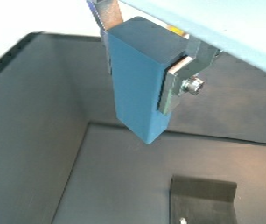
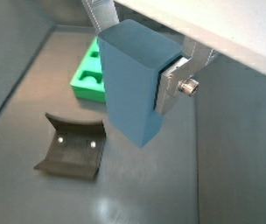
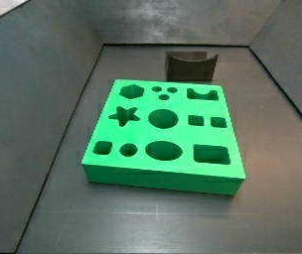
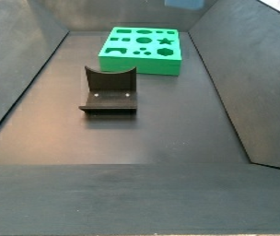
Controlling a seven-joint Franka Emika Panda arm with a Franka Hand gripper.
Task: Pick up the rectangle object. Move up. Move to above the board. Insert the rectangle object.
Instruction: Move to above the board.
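My gripper is shut on the rectangle object, a tall blue-grey block with flat faces that hangs well above the dark floor. Both wrist views show it clamped between the silver fingers; the same block hangs lengthwise below my gripper. The board, a bright green slab with shaped holes, lies on the floor partly hidden behind the block. Both side views show the board whole, lying flat, with no gripper in view and the block just showing at the top edge of one.
The fixture, a dark bracket with a curved notch, stands on the floor beside the board,. Sloping dark walls enclose the bin floor on all sides.
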